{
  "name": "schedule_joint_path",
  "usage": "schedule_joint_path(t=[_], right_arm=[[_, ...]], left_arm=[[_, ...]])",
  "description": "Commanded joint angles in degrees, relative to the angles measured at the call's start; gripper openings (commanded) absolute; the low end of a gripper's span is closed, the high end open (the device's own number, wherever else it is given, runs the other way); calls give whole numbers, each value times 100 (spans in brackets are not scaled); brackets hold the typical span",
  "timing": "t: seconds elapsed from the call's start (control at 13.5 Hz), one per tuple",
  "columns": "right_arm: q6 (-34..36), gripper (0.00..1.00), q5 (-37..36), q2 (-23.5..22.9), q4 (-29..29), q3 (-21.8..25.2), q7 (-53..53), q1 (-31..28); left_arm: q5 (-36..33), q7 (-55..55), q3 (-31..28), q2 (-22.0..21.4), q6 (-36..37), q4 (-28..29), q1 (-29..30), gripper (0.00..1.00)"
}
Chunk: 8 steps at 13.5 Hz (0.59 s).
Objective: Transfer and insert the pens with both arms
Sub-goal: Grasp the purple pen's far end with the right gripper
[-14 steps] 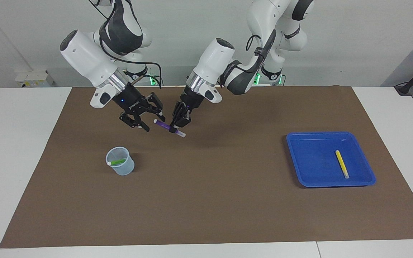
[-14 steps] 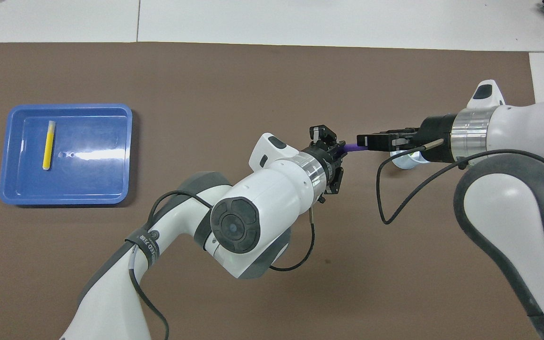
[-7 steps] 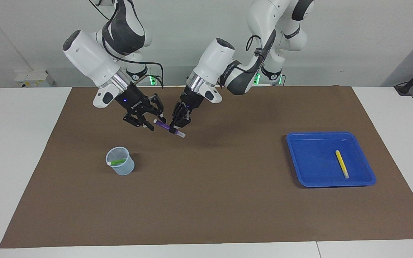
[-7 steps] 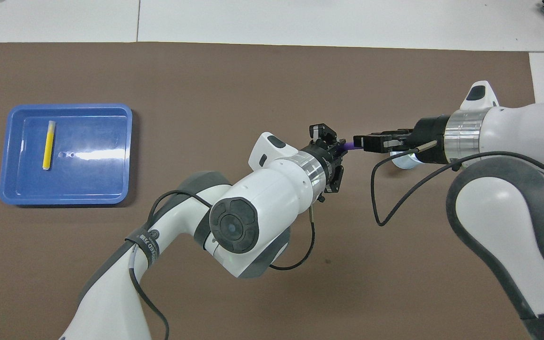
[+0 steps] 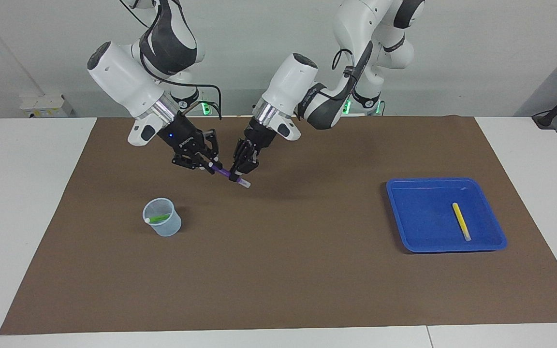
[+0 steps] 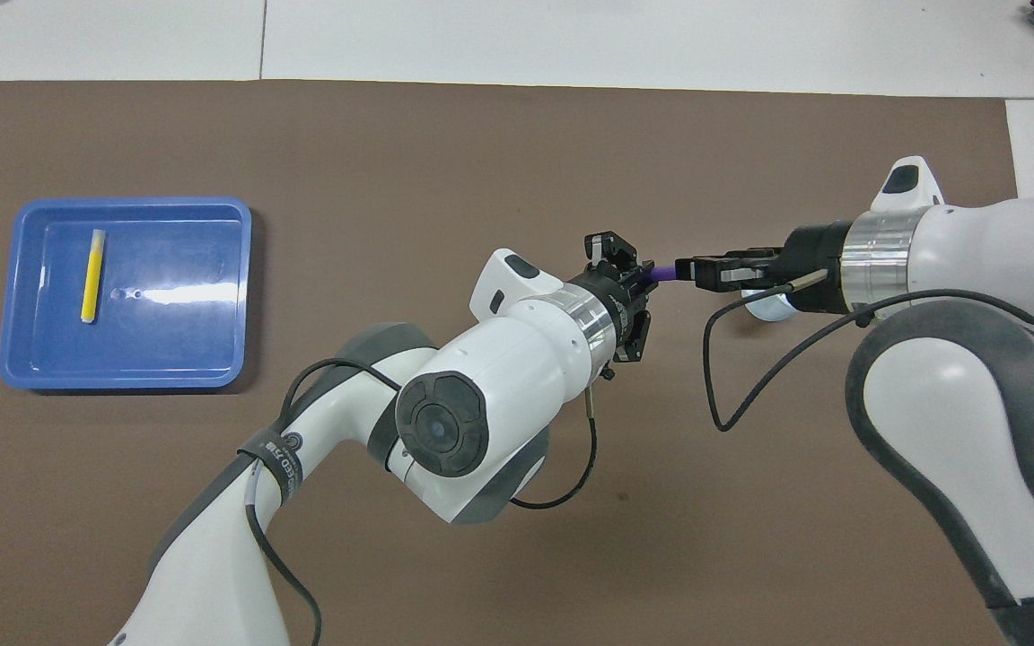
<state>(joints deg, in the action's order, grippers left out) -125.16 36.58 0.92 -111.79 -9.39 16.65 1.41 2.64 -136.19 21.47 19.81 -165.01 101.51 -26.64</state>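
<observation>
above the brown worktop mat [image 5: 278, 270], at about ten o'clock from the clear plastic cup [image 5: 162, 223], the right gripper [image 5: 207, 163] is just clenching its fingers onto the thin purple marker pen [image 5: 221, 171] that the left gripper [image 5: 238, 170] still grasps, so the handover is probably under way.

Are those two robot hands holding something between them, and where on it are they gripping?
Yes, the purple pen. The left gripper clamps it near its pale cap end; the right gripper is closing on the other end.

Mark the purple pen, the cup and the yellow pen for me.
purple pen [image 5: 221, 170], facing view, on the purple barrel between the two grippers.
cup [image 5: 169, 230], facing view, on its pale outer wall.
yellow pen [image 5: 461, 220], facing view, mid-barrel, lying in the blue tray.
</observation>
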Motion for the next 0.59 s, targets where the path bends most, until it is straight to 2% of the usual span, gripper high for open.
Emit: schedule_joint_path(t=[0.0,0.37,0.44,0.52], right_arm=[[-141,0,78,13,-89,-10,58,0],[-132,0,25,-4,-18,-10,14,-26],[-132,0,-1,-39,8,-10,5,-35],[-123,0,-19,-66,43,-1,-4,-53]], left_arm=[[70,-40,-81,23,-84,-61,-96,0],[26,39,-81,23,-84,-70,-61,0],[-9,48,-81,23,-84,-70,-43,26],[-9,31,-81,14,-76,-96,-34,41]])
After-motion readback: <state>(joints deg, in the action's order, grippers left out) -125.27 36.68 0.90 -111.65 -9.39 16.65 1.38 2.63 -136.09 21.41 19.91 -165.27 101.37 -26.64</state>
